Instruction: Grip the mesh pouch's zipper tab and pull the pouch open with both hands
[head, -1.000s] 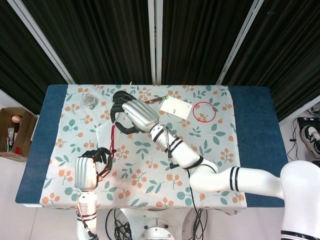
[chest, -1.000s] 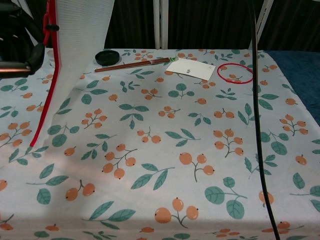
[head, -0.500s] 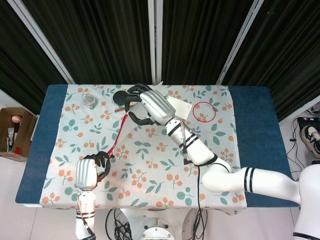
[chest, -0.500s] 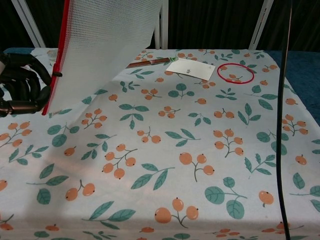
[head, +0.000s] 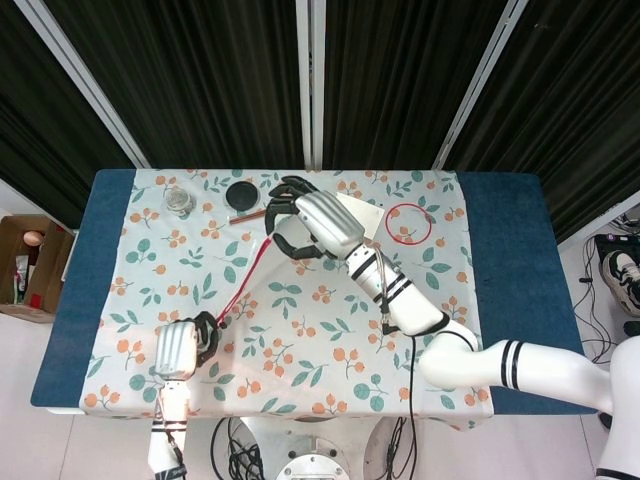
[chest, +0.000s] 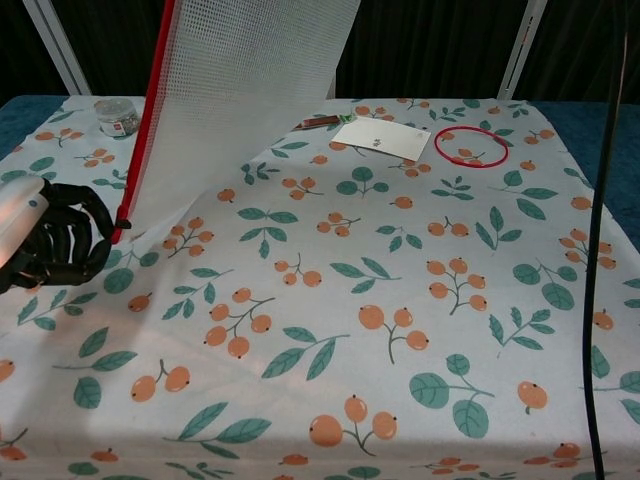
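Note:
The white mesh pouch (chest: 245, 90) hangs stretched above the table, its red zipper edge (chest: 148, 110) running down to the left. From above, the zipper (head: 243, 282) shows as a thin red line between both hands. My right hand (head: 312, 226) grips the pouch's upper end over the back middle of the table. My left hand (head: 180, 347) is curled near the front left edge and pinches the zipper's lower end at the tab (chest: 121, 230). In the chest view the left hand (chest: 55, 245) sits low at the left. The right hand is out of that view.
On the floral cloth (chest: 400, 300) lie a white card (chest: 380, 139), a red ring (head: 408, 223), a brown stick (chest: 318, 122), a black lid (head: 241, 193) and a small glass jar (head: 180, 201). A black cable (chest: 600, 250) hangs at the right. A cardboard box (head: 30, 265) stands beside the table.
My right hand has carried the pouch's upper end to the right. My left hand has drawn back toward the front edge, so the red zipper line is longer and more slanted.

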